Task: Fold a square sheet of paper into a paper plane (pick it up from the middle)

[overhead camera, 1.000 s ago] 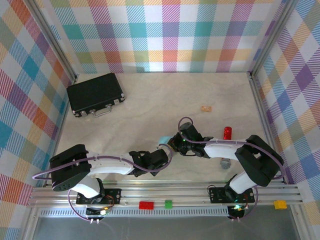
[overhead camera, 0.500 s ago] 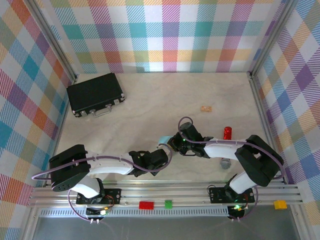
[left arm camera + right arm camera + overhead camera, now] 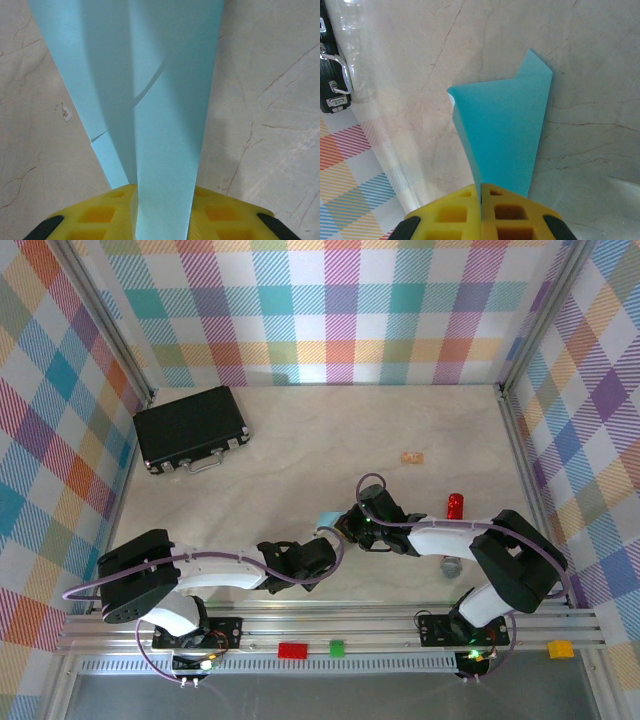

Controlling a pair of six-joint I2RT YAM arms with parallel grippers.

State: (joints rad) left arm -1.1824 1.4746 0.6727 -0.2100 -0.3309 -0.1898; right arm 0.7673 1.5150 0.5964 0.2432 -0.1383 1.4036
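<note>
Black case (image 3: 190,427) at far-left of marbled desk (image 3: 290,465), handle toward near side. Tan scrap (image 3: 412,456) mid-desk. Red-tipped marker (image 3: 455,505) nearer, to right. Red brick (image 3: 293,649), green brick (image 3: 336,647), yellow brick (image 3: 560,648) on front rail.

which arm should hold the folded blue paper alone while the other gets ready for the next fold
Probably the right: the right gripper is shut tight on one edge of the folded light turquoise paper sheet. The left gripper is part open around the layered folds, so it seems better placed to work them.
</note>
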